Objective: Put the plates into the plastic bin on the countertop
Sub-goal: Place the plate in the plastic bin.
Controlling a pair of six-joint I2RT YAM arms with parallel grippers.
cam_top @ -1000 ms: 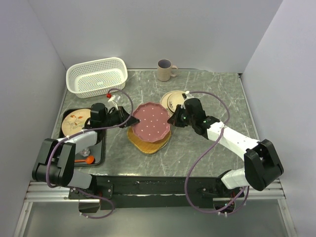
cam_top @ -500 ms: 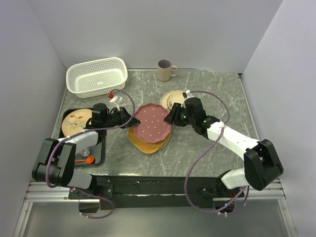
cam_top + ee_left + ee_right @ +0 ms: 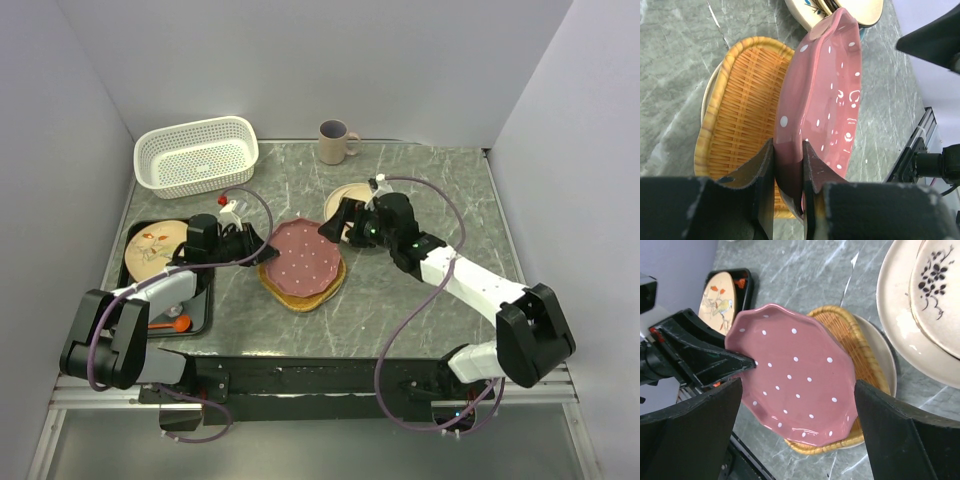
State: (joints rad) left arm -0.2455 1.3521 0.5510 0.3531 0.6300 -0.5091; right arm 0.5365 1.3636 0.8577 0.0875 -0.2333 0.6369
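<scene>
Left gripper (image 3: 788, 150) is closed narrowly on the near rim of the pink plate with white dots (image 3: 825, 100), one finger against each face. From that pinch the plate is seen to run away to the robot's right, tilted, above a tan-orange woven-look plate (image 3: 740, 110) that lies on a paler plate on the countertop (image 3: 420, 190). Whether the pink plate's far edge touches the woven one cannot be told.

The plastic bin (image 3: 200, 180) is set at the far left corner of the countertop, beyond the left gripper and on the side opposite to the way the held plate points. The left arm is judged the nearer one, so a lift and a swing away and leftward would be called for.

Right gripper (image 3: 335, 222) is spread wide and holds nothing; it hangs at the pink plate's far right edge, beside stacked cream plates (image 3: 352, 200). Another plate (image 3: 155, 245) lies on a black tray (image 3: 200, 300) at the left.

The pinch on the rim is shown best by the left wrist view. The plate's full scalloped outline and the cream stack's dark sprig are shown by the right wrist view. The bin is seen only from overhead.
</scene>
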